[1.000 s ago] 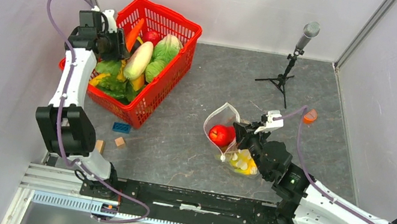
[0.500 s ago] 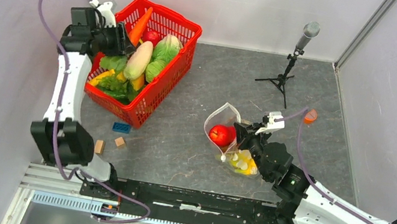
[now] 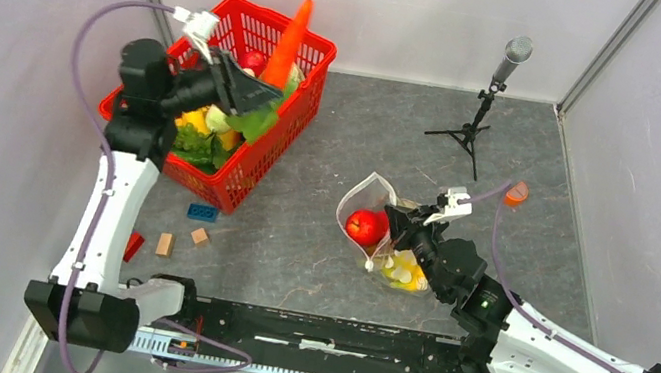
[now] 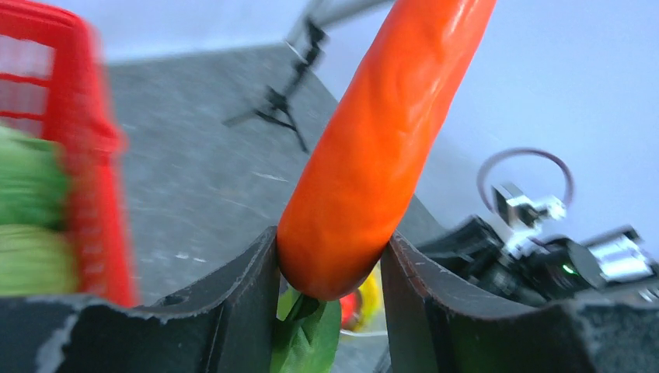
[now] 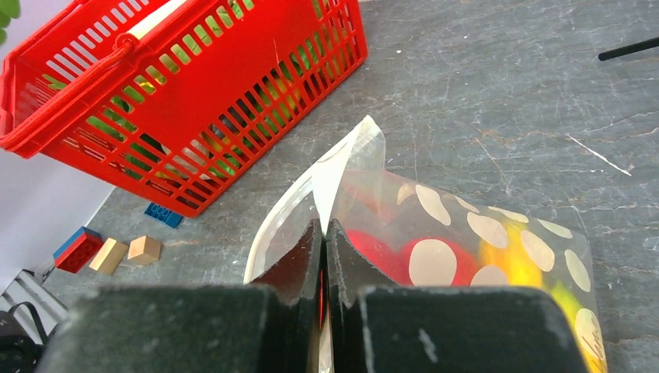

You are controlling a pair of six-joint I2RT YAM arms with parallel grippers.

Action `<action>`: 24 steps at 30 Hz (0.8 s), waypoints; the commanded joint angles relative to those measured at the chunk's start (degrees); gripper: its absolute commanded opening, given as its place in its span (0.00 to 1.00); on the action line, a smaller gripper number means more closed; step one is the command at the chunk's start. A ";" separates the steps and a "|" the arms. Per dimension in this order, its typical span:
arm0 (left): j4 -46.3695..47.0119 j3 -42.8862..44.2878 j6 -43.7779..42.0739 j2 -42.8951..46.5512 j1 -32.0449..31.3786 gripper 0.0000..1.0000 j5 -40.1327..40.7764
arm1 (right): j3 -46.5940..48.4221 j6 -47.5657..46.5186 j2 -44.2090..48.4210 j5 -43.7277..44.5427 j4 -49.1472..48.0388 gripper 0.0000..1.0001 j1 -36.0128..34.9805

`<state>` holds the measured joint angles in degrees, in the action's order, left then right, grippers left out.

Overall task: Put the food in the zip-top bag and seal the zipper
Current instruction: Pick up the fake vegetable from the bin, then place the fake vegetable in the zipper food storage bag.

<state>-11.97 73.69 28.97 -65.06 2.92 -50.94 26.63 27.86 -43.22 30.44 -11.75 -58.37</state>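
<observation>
Step in hand, by my read: carrying food over basket.
- left gripper (image 4: 330, 264) clamps toy carrot (image 4: 388, 140) at stem end, above red basket (image 3: 262, 150), far left
- right gripper (image 5: 322, 233) pinched tight on zip-top bag (image 5: 474, 233) rim, centre-right, mouth open
- red fruit (image 3: 364, 225), yellow pieces (image 3: 406, 268) inside
- zipper (image 5: 350, 159) unsealed

Next: stand carrot back in basket, let go.

Colours and patterns.
Orange carrot (image 3: 289, 33) and red basket (image 3: 283, 133), upper left; clear zip-top bag (image 5: 466, 233), white dots; grey floor (image 3: 298, 232).

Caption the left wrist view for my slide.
Left end effector clamps an orange toy carrot, blurred red basket alongside.
</observation>
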 commanded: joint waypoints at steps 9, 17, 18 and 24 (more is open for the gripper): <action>-30.69 0.05 -7.75 2.78 -24.06 0.24 19.90 | -1.92 2.06 2.85 -0.13 -4.76 0.06 0.23; -45.71 -2.90 -6.38 1.15 -30.67 0.22 18.87 | -1.19 2.57 1.41 -1.29 -4.63 0.05 0.21; -47.99 -2.41 -7.41 0.84 -31.29 0.22 20.45 | -1.17 2.56 1.27 -1.39 -4.70 0.05 0.18; -53.95 -4.60 -7.64 0.74 -35.10 0.17 25.08 | -1.15 1.99 1.29 -1.30 -4.62 0.06 0.19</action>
<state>-60.12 70.22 23.94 -64.25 -30.00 -27.75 24.82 29.78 -42.11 29.39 -13.69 -58.37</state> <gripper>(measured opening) 0.531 0.058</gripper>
